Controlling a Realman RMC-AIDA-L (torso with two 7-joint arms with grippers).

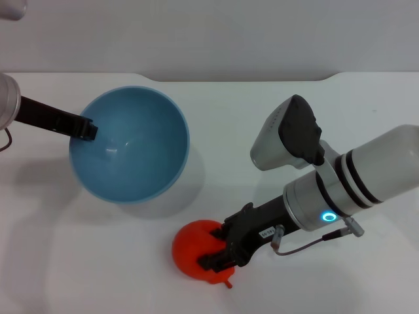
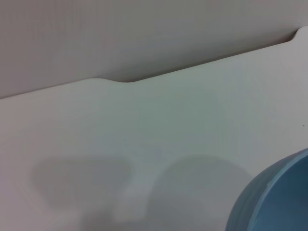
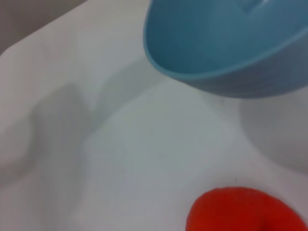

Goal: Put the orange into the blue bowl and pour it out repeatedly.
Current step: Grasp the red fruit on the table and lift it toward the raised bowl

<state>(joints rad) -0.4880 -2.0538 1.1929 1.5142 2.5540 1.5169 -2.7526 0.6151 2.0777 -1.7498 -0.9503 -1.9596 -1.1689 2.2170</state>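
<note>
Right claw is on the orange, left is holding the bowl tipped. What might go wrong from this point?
1. The right claw grips the orange only at one side, so the round fruit may slip or roll as it lifts.
2. The blue bowl is tilted, held at its rim by the left claw; a dropped orange could roll straight back out.
3. Bowl and orange sit close, so the rising arm may bump the rim.

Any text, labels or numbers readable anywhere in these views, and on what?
Small white label on the right pincer body: printed, too small to read.
Glowing blue ring light on the right arm: a sign, no text.
Glossy light-blue bowl, red-orange round fruit, white table, left pincer: no writing.
</note>
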